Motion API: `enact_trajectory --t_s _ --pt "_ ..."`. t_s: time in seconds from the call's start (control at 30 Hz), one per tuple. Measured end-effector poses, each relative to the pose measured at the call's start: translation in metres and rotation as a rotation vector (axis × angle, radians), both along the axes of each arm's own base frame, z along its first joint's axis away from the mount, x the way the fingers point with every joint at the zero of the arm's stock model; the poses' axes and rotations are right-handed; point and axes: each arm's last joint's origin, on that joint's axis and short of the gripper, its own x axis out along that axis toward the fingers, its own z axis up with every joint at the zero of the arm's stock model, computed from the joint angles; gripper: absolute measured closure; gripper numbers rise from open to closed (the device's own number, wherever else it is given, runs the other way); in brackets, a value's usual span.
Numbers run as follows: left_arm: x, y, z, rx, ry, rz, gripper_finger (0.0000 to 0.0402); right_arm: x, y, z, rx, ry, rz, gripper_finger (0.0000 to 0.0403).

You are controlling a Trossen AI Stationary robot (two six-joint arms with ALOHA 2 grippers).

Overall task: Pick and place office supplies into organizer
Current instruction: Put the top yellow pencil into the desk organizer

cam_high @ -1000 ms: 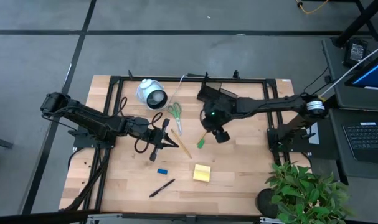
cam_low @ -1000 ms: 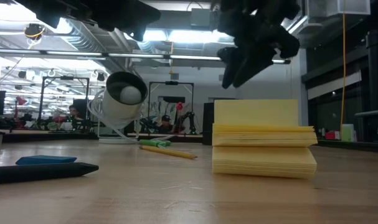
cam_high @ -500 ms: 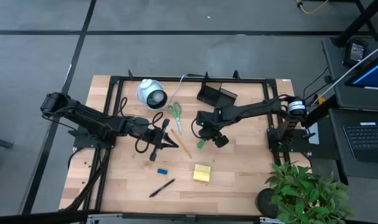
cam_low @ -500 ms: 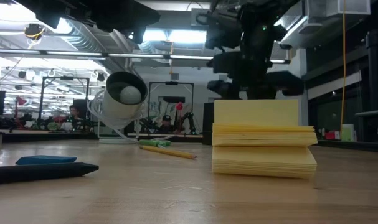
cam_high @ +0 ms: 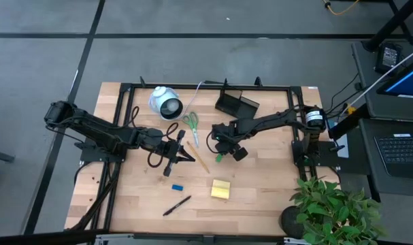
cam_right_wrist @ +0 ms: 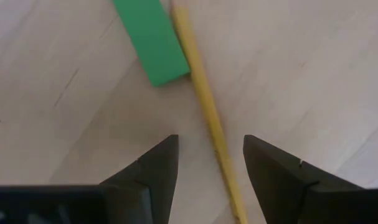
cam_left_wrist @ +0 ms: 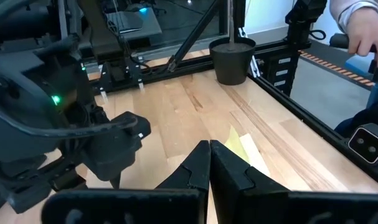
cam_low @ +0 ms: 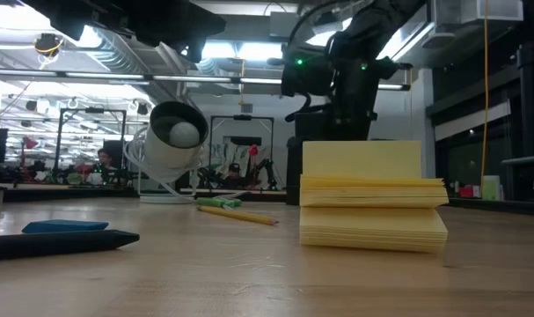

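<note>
since a second ago my right arm has folded in and swung lower over the bench, so my right gripper [cam_right_wrist: 204, 163] now hangs just above a pencil [cam_right_wrist: 207, 106], jaws apart with the yellow shaft running up between them and a green block beside it a little ahead. nothing is held there yet. my left gripper [cam_left_wrist: 210, 163] has not shifted: it waits near the middle of the bench [cam_high: 260, 190] with its fingers pressed together, and i see nothing between them. as for progress, i judge the job barely begun: the organizer [cam_high: 235, 104] sits at the far edge and i cannot make out any supply inside it, while the green-handled scissors [cam_high: 190, 126], another pencil [cam_high: 198, 158], the blue eraser [cam_high: 177, 186], a black pen [cam_high: 177, 205] and the yellow sticky-note pad [cam_high: 220, 189] all lie loose on the wood. the white round device [cam_high: 165, 103] stays out of it. only my right wrist view shows how the jaws straddle the pencil; the high view gives the layout but hides that under the arm. the low view, level with the bench, shows the pad [cam_low: 372, 195] large in front and my right arm behind it, with the pencil [cam_low: 236, 211] lying flat farther back. my left wrist view catches a person's hand [cam_left_wrist: 368, 25] beyond the bench.
</note>
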Motion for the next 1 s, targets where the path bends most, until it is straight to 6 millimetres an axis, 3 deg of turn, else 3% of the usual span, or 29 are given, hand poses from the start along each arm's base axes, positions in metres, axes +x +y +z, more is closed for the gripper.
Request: enact_trajectory --t_s 0.37,1.0 --pt "0.0 0.0 0.0 0.0 0.0 0.0 0.0396 -0.001 -0.012 -0.005 0.098 0.013 0.03 0.027" --pt "0.0 0.0 0.0 -0.005 0.002 0.001 0.04 -0.002 -0.02 -0.006 0.107 0.009 -0.01 0.0353"
